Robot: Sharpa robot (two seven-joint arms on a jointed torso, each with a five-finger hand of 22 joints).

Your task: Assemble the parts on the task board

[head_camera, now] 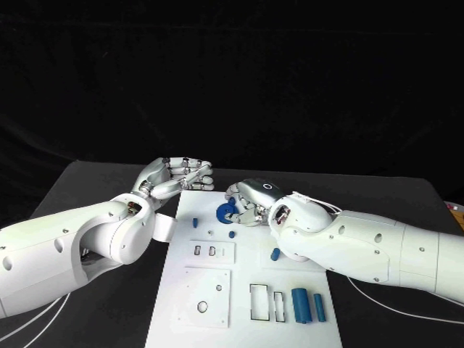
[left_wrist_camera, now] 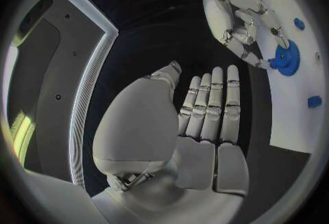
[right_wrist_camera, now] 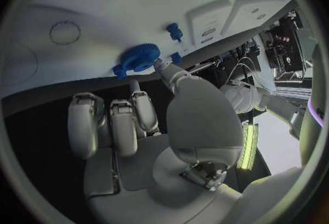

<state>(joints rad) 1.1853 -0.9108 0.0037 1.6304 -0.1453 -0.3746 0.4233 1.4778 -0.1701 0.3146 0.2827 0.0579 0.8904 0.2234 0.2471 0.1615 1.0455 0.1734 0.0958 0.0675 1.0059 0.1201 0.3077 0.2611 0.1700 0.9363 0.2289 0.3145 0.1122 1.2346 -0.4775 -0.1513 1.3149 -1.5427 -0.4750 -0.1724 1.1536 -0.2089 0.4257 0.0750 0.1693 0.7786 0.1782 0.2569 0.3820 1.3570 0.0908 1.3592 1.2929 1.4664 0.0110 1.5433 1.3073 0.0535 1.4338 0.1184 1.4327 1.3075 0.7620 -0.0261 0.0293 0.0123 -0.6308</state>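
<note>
Head view: the blue gear [head_camera: 225, 212] lies flat at the far end of the white board [head_camera: 191, 319], its axis roughly upright. The right hand [head_camera: 251, 201] pinches it between its fingertips. The left hand [head_camera: 177, 175], beside it over the table [head_camera: 96, 181], holds nothing, fingers extended together.

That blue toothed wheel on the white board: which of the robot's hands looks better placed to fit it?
The right hand, I'd judge: its fingertips already touch the blue toothed wheel on the white task board. The left hand sits off the board's far corner, holding nothing.
</note>
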